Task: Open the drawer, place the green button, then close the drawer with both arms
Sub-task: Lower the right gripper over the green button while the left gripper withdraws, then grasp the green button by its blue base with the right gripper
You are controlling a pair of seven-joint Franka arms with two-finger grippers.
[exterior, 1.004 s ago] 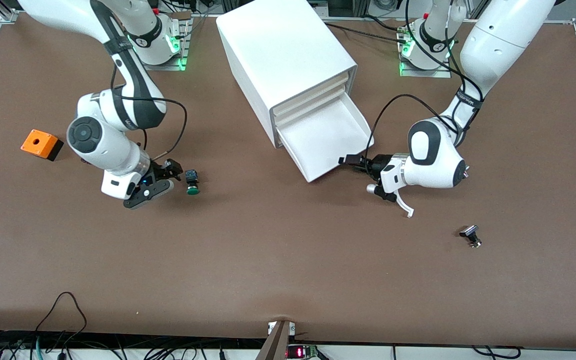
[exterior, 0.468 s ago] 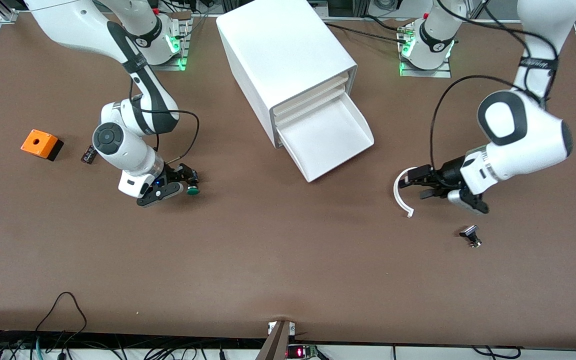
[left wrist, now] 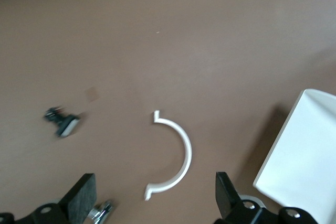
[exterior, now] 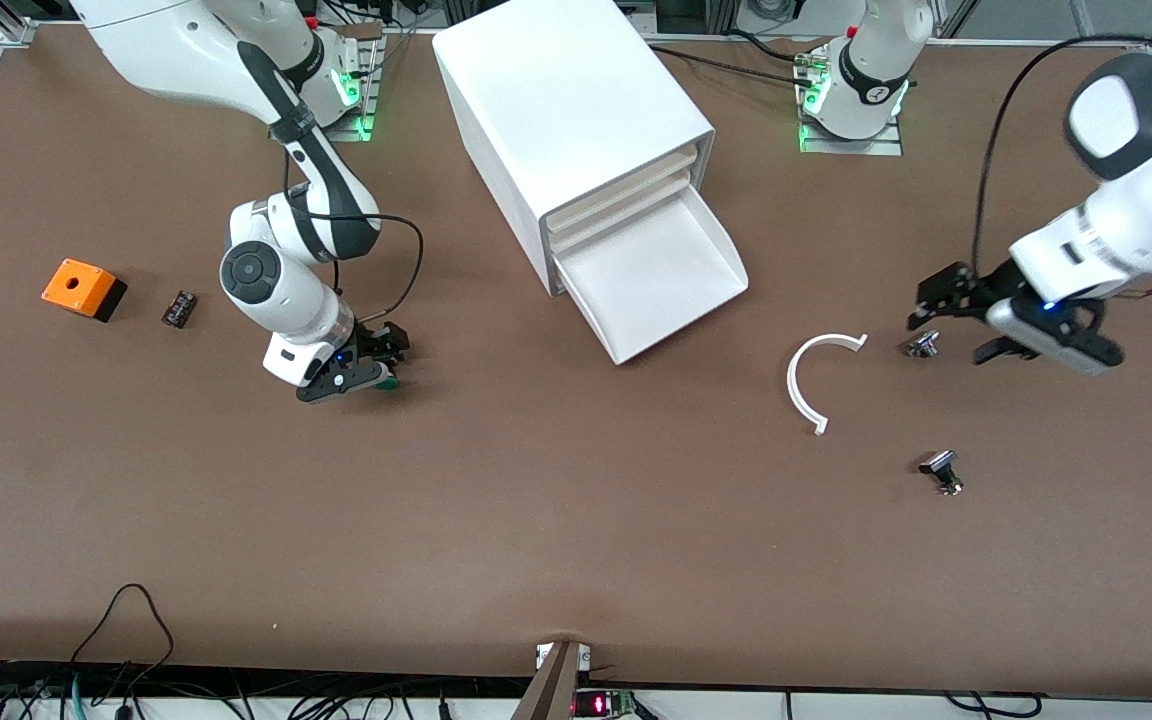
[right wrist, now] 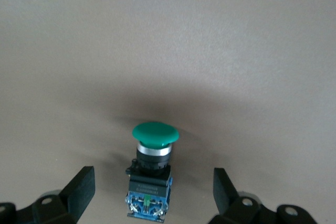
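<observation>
Right arm (exterior: 266,130), white with black joint bands: reaches down from its base, elbow bent, wrist tipped low to the brown table (exterior: 536,540). Right gripper (exterior: 376,362) is coming down a little above the table, fingers spread wide, over the small green-capped push button with a dark blue-black body (exterior: 386,380). No contact seen.

Right wrist view: button (right wrist: 152,174) lies on its side between the two black fingers (right wrist: 81,190), clear gaps on both sides. In the front view only a sliver of green shows past the gripper.

Left arm (exterior: 1126,150): raised, at its own end of the table. Left gripper (exterior: 966,315) hangs released and empty over a small silver-black knob (exterior: 923,345).

Left wrist view: white curved plastic strip (left wrist: 173,158) lies loose on the table, a corner of the shallow white tray drawer (left wrist: 302,161) beside it.

Front view: lowest drawer (exterior: 651,275) of the big white box cabinet (exterior: 566,110) is pulled out. Strip (exterior: 816,380) lies between drawer and knob. Second knob (exterior: 941,470) lies nearer the camera. An orange box with a hole (exterior: 81,287) and a small dark part (exterior: 178,308) sit toward the right arm's end.
</observation>
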